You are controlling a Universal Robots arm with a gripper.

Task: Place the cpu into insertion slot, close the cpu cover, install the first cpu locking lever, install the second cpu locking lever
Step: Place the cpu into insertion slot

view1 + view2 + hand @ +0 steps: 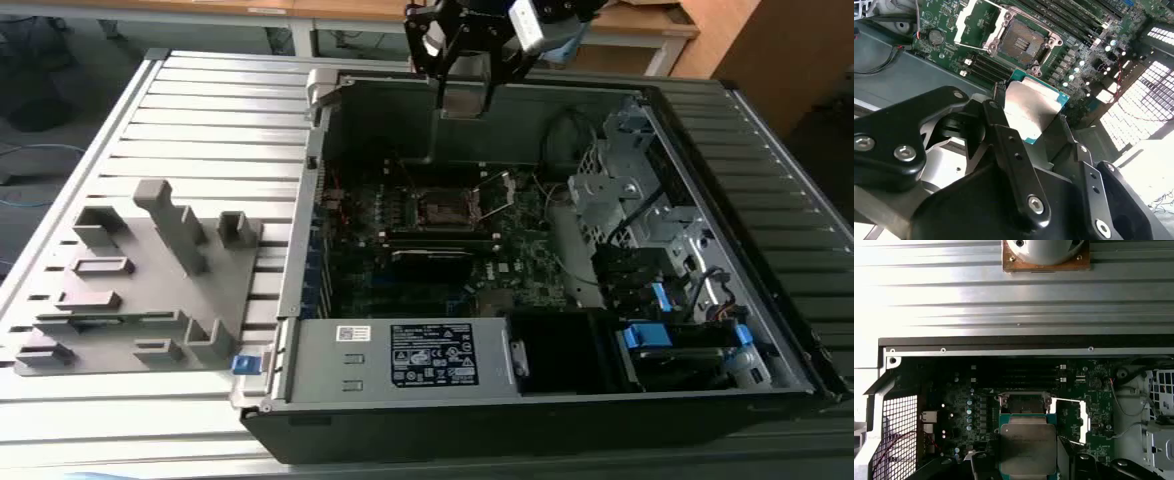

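The black metal gripper [1035,131] is closed on the cpu [1036,107], a flat square chip with a dull grey top and green border, one finger on each of two opposite edges. The chip hangs in the air, well apart from the insertion slot [1024,41], a dark square socket with silvery rim on the green motherboard [946,17]. The slot lies below and ahead, and looks empty. The thin silvery cpu cover [1069,401] stands open just beside it

Harsh daylight glare (blown whites), deep shadows
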